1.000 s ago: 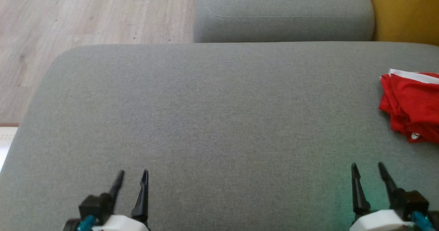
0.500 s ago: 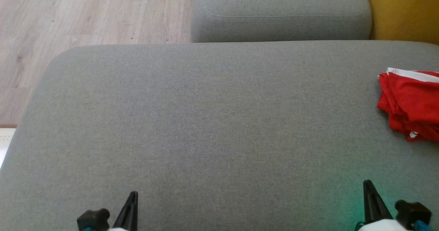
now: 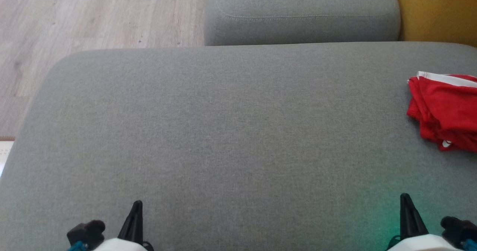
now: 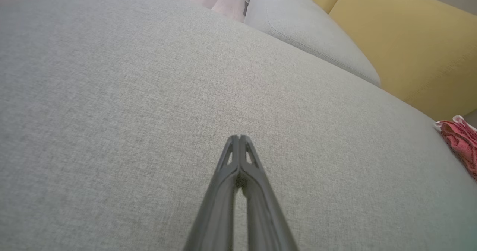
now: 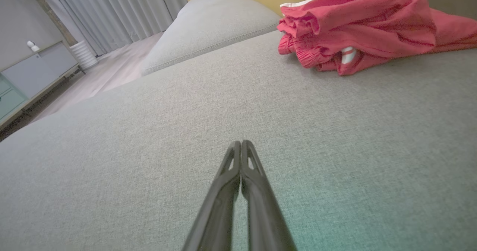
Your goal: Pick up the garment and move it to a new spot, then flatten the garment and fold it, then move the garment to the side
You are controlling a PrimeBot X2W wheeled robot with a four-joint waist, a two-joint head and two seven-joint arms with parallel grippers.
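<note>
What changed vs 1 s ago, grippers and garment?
The left gripper and right gripper both went from open to shut, on nothing, and drew back toward the head view's bottom edge. The red garment stayed bunched at the right of the grey cushion, untouched. Its slight shift is camera motion.

**Garment Ran Off the Frame, Grippers Cut by the Lower Edge**

In the head view the red garment (image 3: 443, 109) ran off the right edge, so its full extent could not be told. The left wrist view caught just a corner of it at the right edge, and the right wrist view cut it off on the right as well. The left gripper (image 3: 136, 206) and right gripper (image 3: 405, 199) were clipped by the head view's bottom edge, their bodies mostly out of frame. A pale strip (image 3: 4, 150) at that view's left edge could not be identified. A white object (image 5: 32, 45) on the far cabinet (image 5: 37, 68) was too small to tell.
</note>
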